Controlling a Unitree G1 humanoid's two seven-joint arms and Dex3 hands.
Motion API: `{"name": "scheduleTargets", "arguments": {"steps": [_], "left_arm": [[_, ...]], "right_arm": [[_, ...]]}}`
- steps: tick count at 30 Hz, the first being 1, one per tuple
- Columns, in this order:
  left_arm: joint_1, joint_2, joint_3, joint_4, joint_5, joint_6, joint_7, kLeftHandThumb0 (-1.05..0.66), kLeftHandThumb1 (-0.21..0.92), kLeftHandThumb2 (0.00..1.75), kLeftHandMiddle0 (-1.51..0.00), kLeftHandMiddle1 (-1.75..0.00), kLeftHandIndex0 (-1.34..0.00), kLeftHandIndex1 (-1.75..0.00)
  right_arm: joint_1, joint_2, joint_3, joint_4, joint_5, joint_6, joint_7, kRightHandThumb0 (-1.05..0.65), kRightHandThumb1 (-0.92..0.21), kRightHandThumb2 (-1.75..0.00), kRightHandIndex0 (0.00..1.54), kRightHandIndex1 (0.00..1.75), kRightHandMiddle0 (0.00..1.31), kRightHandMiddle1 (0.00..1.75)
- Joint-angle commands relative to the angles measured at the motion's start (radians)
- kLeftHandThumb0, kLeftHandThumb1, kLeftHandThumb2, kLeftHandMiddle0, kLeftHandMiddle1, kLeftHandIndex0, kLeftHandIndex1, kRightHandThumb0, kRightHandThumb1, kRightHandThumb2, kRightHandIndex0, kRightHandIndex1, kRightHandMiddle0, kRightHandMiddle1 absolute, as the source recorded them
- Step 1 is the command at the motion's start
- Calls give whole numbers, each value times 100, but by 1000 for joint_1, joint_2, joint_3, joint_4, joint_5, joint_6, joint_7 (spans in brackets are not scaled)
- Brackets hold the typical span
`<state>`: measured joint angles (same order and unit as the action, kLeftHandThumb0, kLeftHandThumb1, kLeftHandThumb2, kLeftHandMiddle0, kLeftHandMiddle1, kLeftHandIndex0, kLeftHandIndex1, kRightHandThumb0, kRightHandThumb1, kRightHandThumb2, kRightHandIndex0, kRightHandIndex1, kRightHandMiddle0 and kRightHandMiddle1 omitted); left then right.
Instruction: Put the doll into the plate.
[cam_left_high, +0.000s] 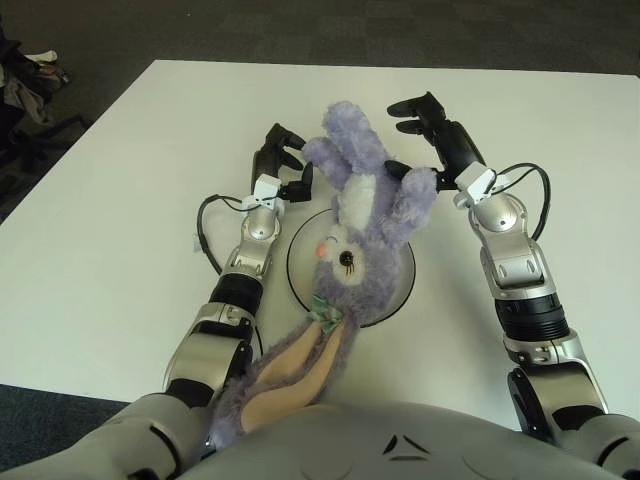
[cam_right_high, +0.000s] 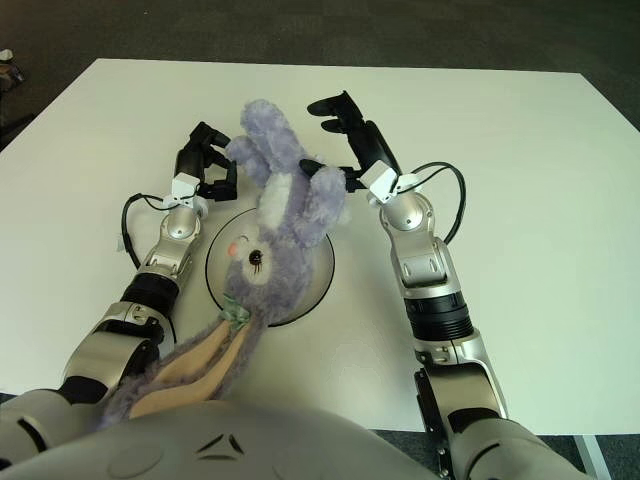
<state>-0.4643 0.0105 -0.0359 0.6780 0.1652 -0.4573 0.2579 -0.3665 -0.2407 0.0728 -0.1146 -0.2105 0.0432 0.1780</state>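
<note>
Doll: where it lies across the plate, the doll (cam_left_high: 355, 235) is a shaggy lilac plush rabbit with a pale belly, a pink nose and a small green bow at its neck; its body stretches towards the far side of the worktop, its head sits over the dish, and its long ears, peach inside, trail off the near rim towards the robot's chest.
Plate: the plate (cam_left_high: 402, 292) is round, white and smooth with a thin dark rim, flat on the worktop and mostly covered by the doll.
Left hand: the left hand (cam_left_high: 281, 165) is black, hard and jointed, just left of the doll's far end, fingers curled in towards the fur; whether they grip it cannot be told.
Right hand: the right hand (cam_left_high: 437, 130) sits at the doll's far right, fingers spread wide and the lowest tucked under the doll.
Worktop: the worktop (cam_left_high: 110, 220) is plain matt white.
Cable: a black cable (cam_left_high: 206, 225) loops beside the left forearm.
</note>
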Motion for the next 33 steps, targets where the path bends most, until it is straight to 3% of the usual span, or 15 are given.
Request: {"name": "scheduleTargets", "arguments": {"steps": [1, 9, 19, 33], "left_arm": [[110, -13, -14, 66, 11, -1, -3, -1, 29, 136, -52, -175, -50, -175], [108, -1, -29, 69, 36, 2, 7, -1, 30, 135, -52, -175, -50, -175], [112, 3, -39, 62, 73, 10, 37, -1, 31, 134, -51, -175, -49, -175], [119, -3, -38, 54, 60, 10, 26, -1, 31, 133, -51, -175, -49, -175]], "right_arm": [[-36, 4, -50, -35, 42, 32, -12, -84, -69, -60, 12, 91, 0, 115], [-71, 36, -120, -68, 151, 149, -11, -72, -62, -72, 22, 111, 0, 105], [-110, 43, -190, -90, 267, 239, -18, -54, -53, -89, 25, 116, 0, 118], [-103, -16, -224, -82, 272, 206, -15, -40, -43, -105, 9, 110, 0, 130]]}}
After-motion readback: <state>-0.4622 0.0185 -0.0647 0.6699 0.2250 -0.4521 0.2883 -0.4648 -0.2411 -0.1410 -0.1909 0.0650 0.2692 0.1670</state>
